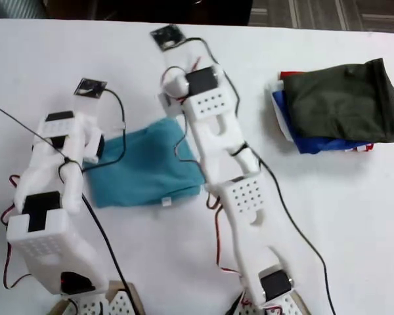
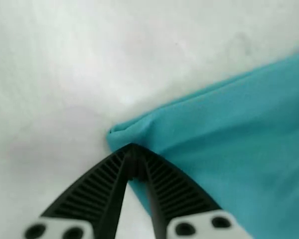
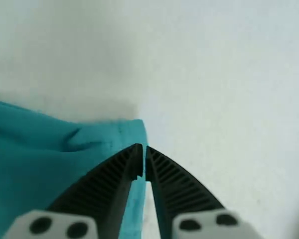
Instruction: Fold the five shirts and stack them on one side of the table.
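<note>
Both arms are down on the teal shirt [image 1: 141,170], which lies flat a little left of centre in the high view on the white table [image 1: 328,223]. It looks already folded into a rough rectangle, with a small white tag [image 1: 165,202] poking out at its lower edge.

The left gripper [image 2: 133,155] sits at the shirt's upper-left corner. In its own wrist view the two black ribbed fingers [image 2: 97,191] meet at their tips, right on a puckered bit of teal cloth, so I read it as pinched onto that corner.

The right gripper [image 3: 141,158] is at the upper-right corner of the same shirt. Its jaws are drawn in to a thin slit, the cloth is wrinkled just ahead of the tips and teal shows under them — a narrow grip on the hem, as far as I can make out.

From above, the left arm [image 1: 49,197] fills the lower left of the frame and the right arm [image 1: 233,177] runs up the middle (black and red cables trail off both).

The stack of folded shirts [image 1: 338,108] sits at the upper right, well apart from the arms — a dark green one on top, blue beneath it, and white and red edges showing at the side.
</note>
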Robot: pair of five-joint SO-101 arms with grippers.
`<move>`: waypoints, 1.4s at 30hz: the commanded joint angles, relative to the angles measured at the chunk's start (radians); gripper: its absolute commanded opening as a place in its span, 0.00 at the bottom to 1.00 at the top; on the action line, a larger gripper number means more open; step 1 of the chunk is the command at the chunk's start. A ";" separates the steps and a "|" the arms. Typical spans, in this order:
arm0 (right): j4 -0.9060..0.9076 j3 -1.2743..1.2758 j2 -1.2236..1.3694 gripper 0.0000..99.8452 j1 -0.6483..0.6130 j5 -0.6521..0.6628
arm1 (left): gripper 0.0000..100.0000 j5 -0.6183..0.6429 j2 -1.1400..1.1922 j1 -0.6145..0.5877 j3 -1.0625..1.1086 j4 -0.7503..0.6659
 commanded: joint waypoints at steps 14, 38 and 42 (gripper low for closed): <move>-0.048 -0.025 0.193 0.02 0.018 -0.006 | 0.03 0.002 -0.005 -0.078 -0.022 0.015; -0.082 -0.112 0.131 0.02 -0.094 -0.008 | 0.03 0.000 -0.006 -0.071 -0.018 0.015; -0.145 -0.077 0.209 0.02 -0.062 0.000 | 0.03 0.000 -0.008 -0.072 -0.016 0.015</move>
